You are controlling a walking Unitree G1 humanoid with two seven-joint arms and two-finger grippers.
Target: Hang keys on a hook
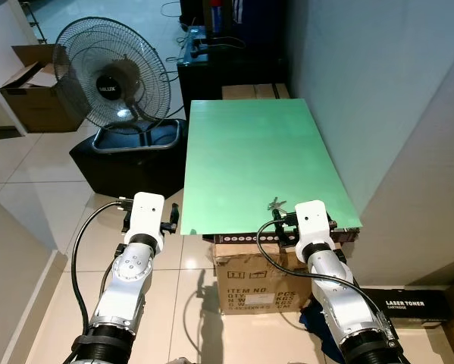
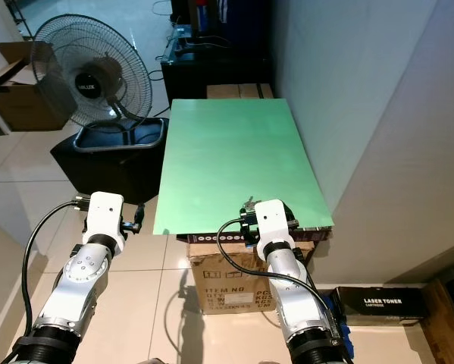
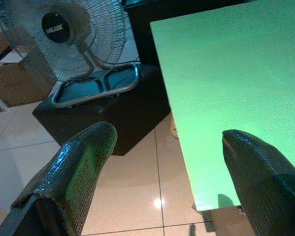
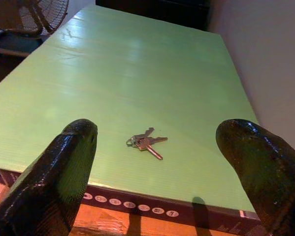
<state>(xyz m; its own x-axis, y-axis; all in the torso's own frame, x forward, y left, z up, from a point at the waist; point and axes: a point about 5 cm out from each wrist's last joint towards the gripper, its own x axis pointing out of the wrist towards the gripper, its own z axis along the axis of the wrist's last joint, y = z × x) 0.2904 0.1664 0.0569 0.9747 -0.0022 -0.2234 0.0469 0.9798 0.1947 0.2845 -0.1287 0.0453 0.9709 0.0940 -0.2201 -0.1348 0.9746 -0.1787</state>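
Observation:
A small bunch of silver keys (image 4: 146,141) lies flat on the green board (image 1: 249,159), close to its near edge; in the left eye view the keys (image 1: 275,204) sit just beyond my right wrist. My right gripper (image 4: 162,196) is open, fingers spread wide on either side of the keys and a short way back from them, over the board's near edge. My left gripper (image 3: 162,196) is open too, held over the floor off the board's near left corner.
The green board rests on a cardboard box (image 1: 257,284) next to a grey wall (image 1: 393,98). A standing fan (image 1: 117,80) and a black bin (image 1: 128,155) are to the left. A toner box (image 1: 405,307) lies on the floor at right.

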